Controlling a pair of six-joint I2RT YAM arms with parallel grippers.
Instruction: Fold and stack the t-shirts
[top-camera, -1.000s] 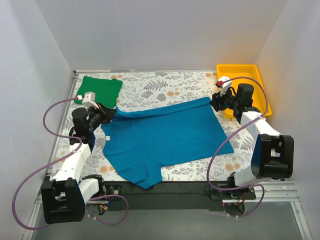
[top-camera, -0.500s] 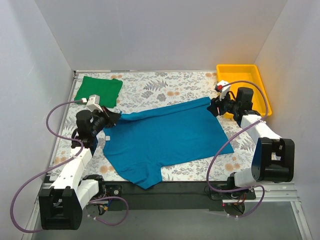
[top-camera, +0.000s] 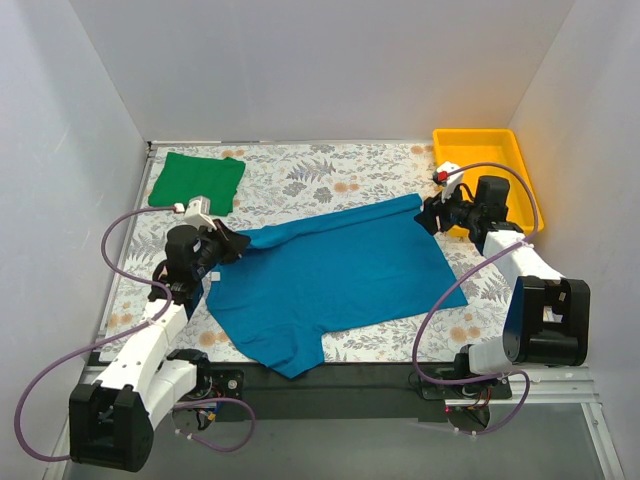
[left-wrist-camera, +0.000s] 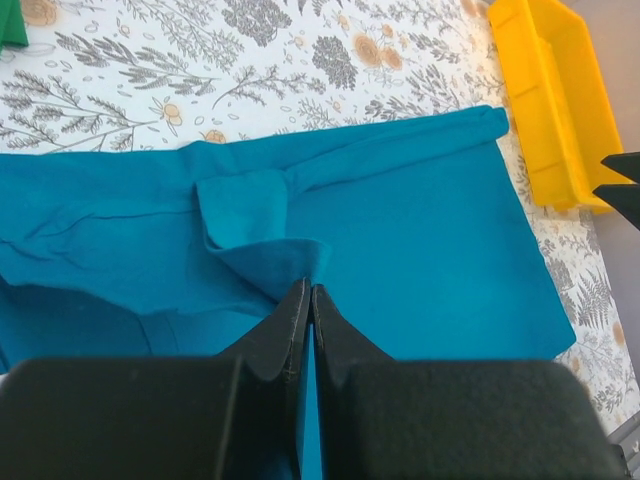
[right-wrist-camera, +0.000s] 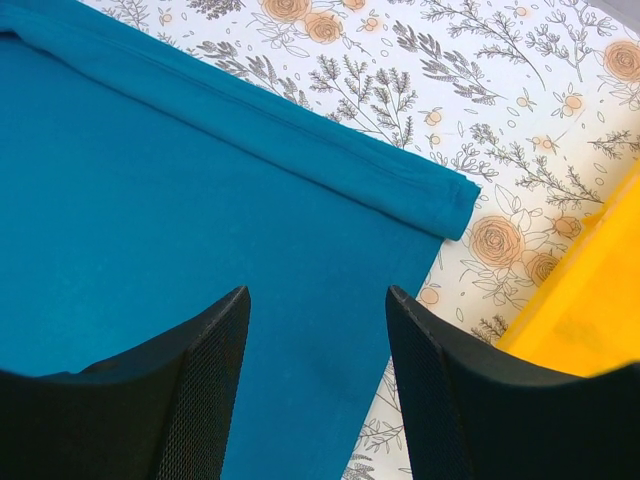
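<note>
Two t-shirts in play; status of each noted below.

- The green t-shirt (top-camera: 197, 180) lies as a flat folded rectangle at the far left corner of the desk (top-camera: 300, 170). I judge it finished and the likely base of the stack.
- The teal-blue t-shirt (top-camera: 340, 270) is spread across the middle of the desk, mostly in a single layer. Only its far edge is turned over, forming a narrow band that runs left to right. One part of it reaches almost to the near edge. Its far left end is close to the green one.
- The left pincer (top-camera: 228, 243) has its jaws pressed together on a raised tuck of teal cloth at the left end of that far band.
- The right pincer (top-camera: 428, 215) has its jaws wide apart with nothing between them. It hovers over the far right corner of the teal cloth, just beside the yellow tray (top-camera: 520, 150).

Progress, as a judgement: roughly half at best. One shirt is folded, and the second is barely into its first fold. Only one corner is gripped, so the right corner probably needs to be taken before the edge can be carried over evenly.

Remaining steps:
- complete the folds on the teal shirt
- bring it down to a compact rectangle
- carry it across and set it on the green shirt
</note>
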